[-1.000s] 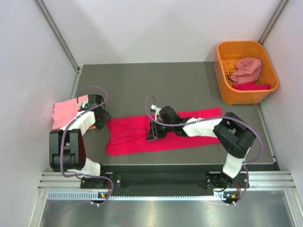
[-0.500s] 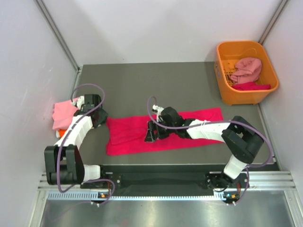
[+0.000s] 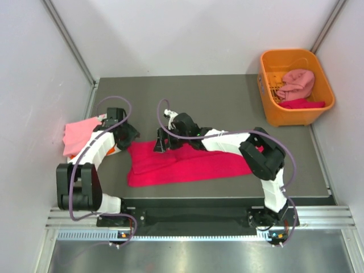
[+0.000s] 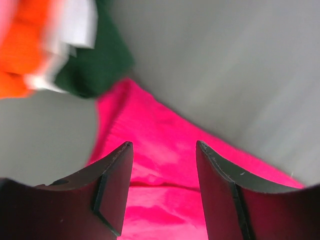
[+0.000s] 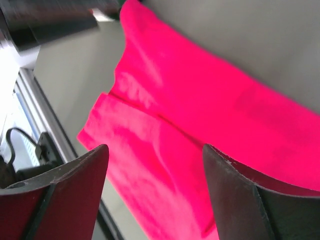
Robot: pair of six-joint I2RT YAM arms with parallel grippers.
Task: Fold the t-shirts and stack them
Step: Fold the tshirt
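The crimson-pink t-shirt (image 3: 187, 168) lies across the table's front as a long folded strip. My left gripper (image 3: 126, 136) hovers at its upper left corner, open, with only the cloth (image 4: 165, 175) below its fingers. My right gripper (image 3: 160, 144) is over the strip's upper left edge, open wide and holding nothing, the folded shirt (image 5: 200, 115) beneath it. At the left table edge sits a stack of t-shirts with a light pink one (image 3: 77, 133) on top. Its orange (image 4: 25, 45), white (image 4: 75, 22) and dark green (image 4: 95, 65) layers show in the left wrist view.
An orange plastic basket (image 3: 267, 96) stands at the back right with a dusty pink shirt (image 3: 298, 82) and a crimson cloth (image 3: 301, 103) inside. The white walls close in on both sides. The left gripper's dark body (image 5: 50, 20) shows in the right wrist view.
My right gripper has opened, letting go of the crimson shirt, and moved left from the strip's middle to its upper left edge. The left arm has shifted only slightly.
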